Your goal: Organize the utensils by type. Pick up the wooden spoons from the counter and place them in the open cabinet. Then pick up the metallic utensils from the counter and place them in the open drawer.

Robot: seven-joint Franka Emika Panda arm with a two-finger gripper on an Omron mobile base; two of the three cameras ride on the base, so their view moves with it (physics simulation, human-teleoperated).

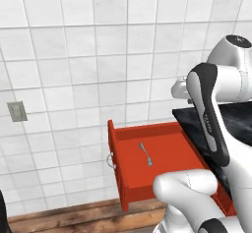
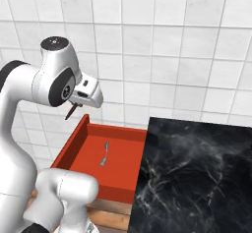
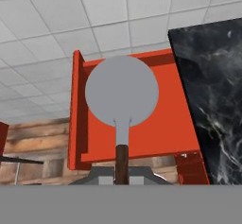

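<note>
- The small silver-grey metal spoon-like utensil [image 1: 145,154] lies in the plain red box-shaped open drawer [image 1: 129,188].
- The glossy black stone counter [image 2: 197,178] sits just right of the drawer.

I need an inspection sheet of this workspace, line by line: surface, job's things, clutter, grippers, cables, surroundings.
Surface: black veined counter, beside the open drawer.
Job's things: metal utensil lies in the open drawer; spoon, with grey round bowl and brown handle, held above the drawer.
Clutter: nothing seen.
Grippers: gripper shut on the spoon's handle.
Cables: nothing seen.
Surroundings: white tiled wall, wall socket, wooden floor.
</note>
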